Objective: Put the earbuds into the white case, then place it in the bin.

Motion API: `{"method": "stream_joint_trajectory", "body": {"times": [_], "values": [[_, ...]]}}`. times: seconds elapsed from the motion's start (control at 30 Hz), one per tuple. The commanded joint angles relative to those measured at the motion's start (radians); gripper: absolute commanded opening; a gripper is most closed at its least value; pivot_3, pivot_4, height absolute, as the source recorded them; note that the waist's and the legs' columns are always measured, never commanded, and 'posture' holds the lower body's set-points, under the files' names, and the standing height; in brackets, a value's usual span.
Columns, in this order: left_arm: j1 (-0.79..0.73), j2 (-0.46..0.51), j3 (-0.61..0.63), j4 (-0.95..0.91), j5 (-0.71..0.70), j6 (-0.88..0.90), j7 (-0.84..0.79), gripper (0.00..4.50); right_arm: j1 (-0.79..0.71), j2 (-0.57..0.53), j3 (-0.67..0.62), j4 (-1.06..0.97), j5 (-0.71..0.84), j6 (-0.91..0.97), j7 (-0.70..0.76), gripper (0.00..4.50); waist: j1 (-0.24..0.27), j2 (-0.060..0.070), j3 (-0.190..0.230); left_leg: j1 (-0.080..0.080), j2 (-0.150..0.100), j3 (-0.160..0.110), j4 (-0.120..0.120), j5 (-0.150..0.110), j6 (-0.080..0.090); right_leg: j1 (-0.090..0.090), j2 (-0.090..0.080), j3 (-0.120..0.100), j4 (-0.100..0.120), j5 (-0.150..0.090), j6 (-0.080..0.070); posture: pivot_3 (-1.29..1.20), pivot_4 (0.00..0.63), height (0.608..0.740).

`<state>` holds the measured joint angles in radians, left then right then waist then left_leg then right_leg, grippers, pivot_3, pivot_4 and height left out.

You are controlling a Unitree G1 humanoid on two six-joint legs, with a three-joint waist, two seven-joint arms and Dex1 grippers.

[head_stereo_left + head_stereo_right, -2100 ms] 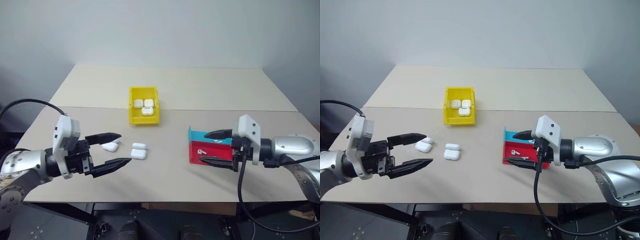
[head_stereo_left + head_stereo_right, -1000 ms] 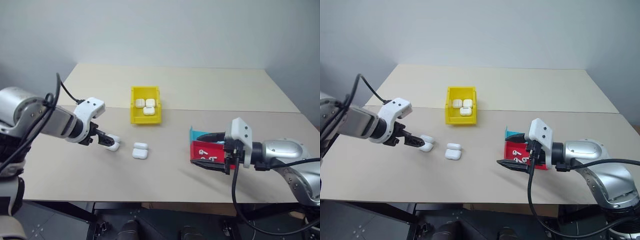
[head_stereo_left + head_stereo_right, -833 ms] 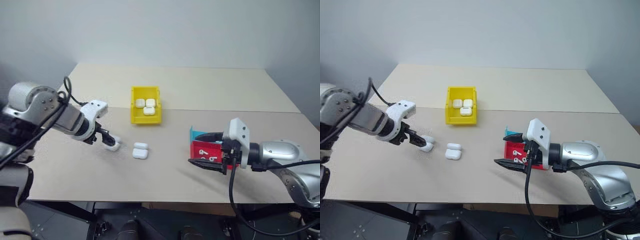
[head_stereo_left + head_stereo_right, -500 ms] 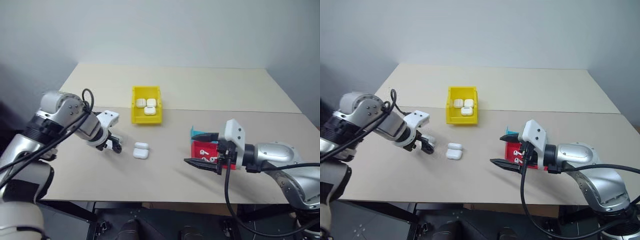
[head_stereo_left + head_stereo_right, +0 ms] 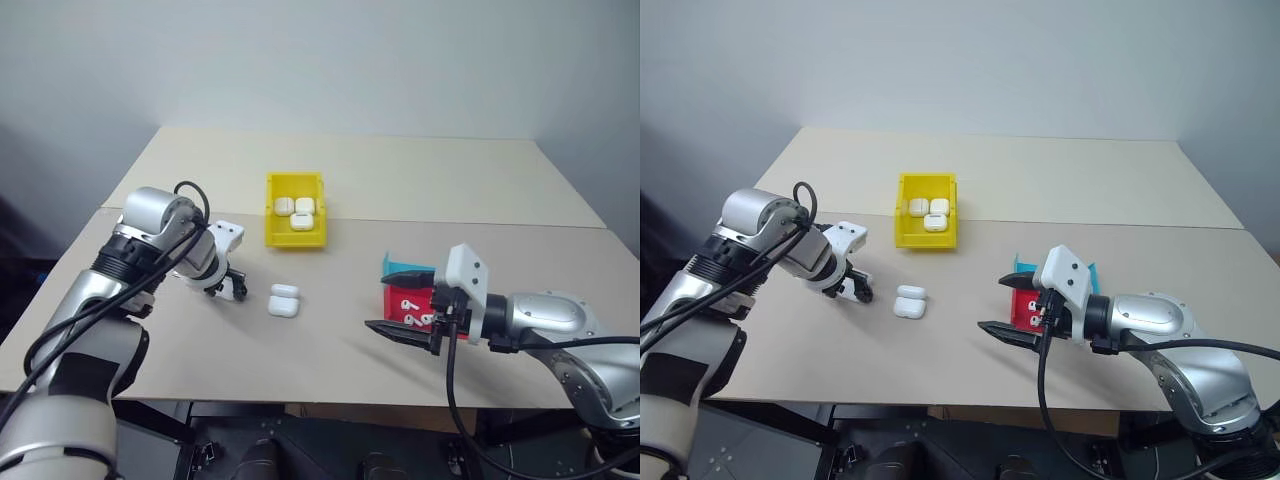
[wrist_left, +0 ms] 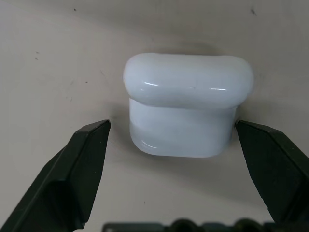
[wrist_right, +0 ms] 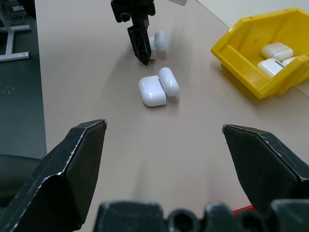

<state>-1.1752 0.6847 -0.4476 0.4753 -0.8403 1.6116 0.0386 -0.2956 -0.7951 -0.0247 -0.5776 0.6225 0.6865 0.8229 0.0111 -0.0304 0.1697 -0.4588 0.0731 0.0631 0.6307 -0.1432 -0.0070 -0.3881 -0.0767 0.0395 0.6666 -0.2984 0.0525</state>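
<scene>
Earbuds (image 5: 409, 304) lie in the red tray (image 5: 400, 301) on the right part of the table (image 5: 330, 345), and a teal tray (image 5: 400, 268) stands just behind it. One white case (image 6: 186, 104) lies on the table at the left, lid open, exactly between the two fingers of the left gripper (image 5: 854, 288). These fingers are spread wide on both sides of this case; one finger (image 6: 72, 176) stands clearly apart from it and the other comes very near to its edge. The left arm reaches in from the left with a bent elbow, and the wrist points steeply down to the table. A second open case (image 5: 283, 300) lies near, a little to the right. The yellow bin (image 5: 295, 228) stands farther back and holds three more cases (image 5: 297, 210). The right gripper (image 5: 1008, 303) hangs above the table just in front of the red tray, almost level, pointing to the left. Its fingers are also wide apart and they hold nothing.
</scene>
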Motion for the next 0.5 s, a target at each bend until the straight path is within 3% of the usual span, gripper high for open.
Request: {"method": "stream_joint_trajectory", "body": {"times": [0.03, 0.13, 0.23, 0.37, 0.5], "values": [[0.005, -0.026, 0.043, 0.018, 0.105, 0.003, -0.021, 4.50, 0.003, -0.006, -0.041, -0.043, 0.027, 0.008, -0.010, 4.46, 0.001, 0.000, 0.000, 0.000, 0.000, 0.000, 0.000, 0.000, 0.000, 0.000, 0.000, 0.000, 0.000, 0.000, 0.000, 0.00, 0.150, 0.740], [0.002, -0.044, 0.064, 0.051, 0.162, 0.003, -0.056, 4.50, 0.007, -0.010, -0.042, -0.046, 0.032, 0.009, -0.009, 4.46, 0.001, 0.000, 0.000, 0.000, -0.001, -0.001, 0.000, 0.000, 0.000, 0.001, -0.001, 0.000, 0.000, 0.000, 0.000, 0.00, 0.150, 0.740], [0.021, -0.058, 0.116, 0.036, 0.207, 0.003, -0.075, 3.92, 0.007, -0.013, -0.042, -0.044, 0.033, 0.009, -0.009, 4.50, 0.001, 0.000, -0.001, 0.000, -0.001, -0.001, 0.000, 0.000, 0.000, 0.001, 0.000, -0.001, 0.000, 0.000, 0.000, 0.00, 0.150, 0.740], [0.050, -0.022, 0.089, -0.032, 0.193, 0.003, -0.132, 2.81, 0.003, -0.016, -0.042, -0.043, 0.037, 0.012, -0.009, 4.50, -0.001, 0.000, -0.001, 0.000, -0.001, -0.001, 0.001, 0.000, 0.000, 0.001, 0.000, -0.001, 0.001, 0.000, 0.000, 0.00, 0.150, 0.740], [0.102, 0.049, 0.113, -0.157, 0.155, 0.003, -0.155, 2.81, 0.007, -0.023, -0.045, -0.042, 0.037, 0.013, -0.008, 4.50, -0.008, 0.000, -0.001, 0.000, -0.001, -0.001, 0.000, 0.000, 0.000, 0.000, 0.000, 0.000, 0.000, 0.000, 0.000, 0.00, 0.150, 0.740]]}}
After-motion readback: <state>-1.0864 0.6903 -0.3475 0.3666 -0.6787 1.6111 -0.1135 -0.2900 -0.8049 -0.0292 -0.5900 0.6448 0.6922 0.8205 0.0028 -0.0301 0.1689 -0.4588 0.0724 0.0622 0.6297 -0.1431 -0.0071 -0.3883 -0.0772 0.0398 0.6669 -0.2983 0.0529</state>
